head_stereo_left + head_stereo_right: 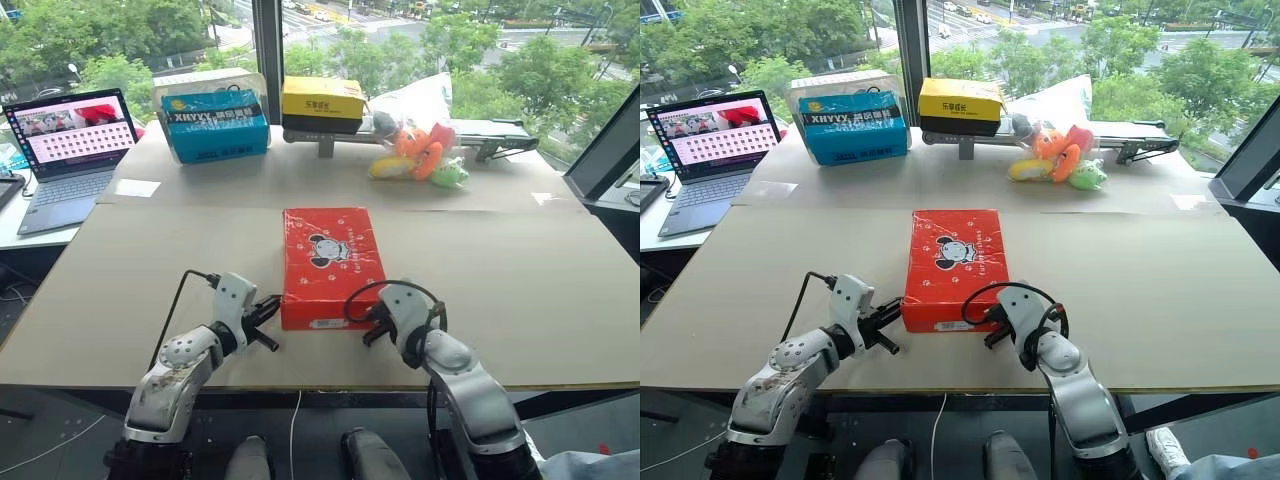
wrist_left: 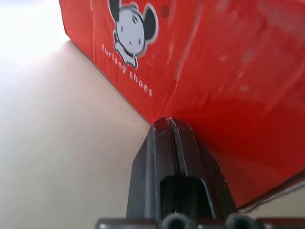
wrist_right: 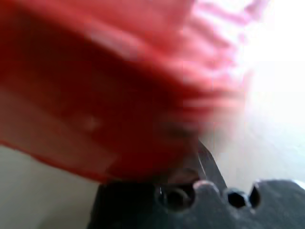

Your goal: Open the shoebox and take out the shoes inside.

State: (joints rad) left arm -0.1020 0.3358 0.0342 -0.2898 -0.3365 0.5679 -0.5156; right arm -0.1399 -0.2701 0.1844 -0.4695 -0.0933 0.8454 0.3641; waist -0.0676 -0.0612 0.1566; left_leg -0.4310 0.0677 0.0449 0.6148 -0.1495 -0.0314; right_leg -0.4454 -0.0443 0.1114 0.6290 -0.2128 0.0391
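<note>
Red shoebox (image 1: 331, 262), lid closed, cartoon mouse picture, white end label

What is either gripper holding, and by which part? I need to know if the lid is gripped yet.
Nothing. Both the left gripper and right gripper are shut and empty, flanking the closed shoebox at its near corners.

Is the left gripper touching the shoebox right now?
Touching. In the left wrist view the left gripper, fingers shut, meets the shoebox side wall with no gap visible.
</note>
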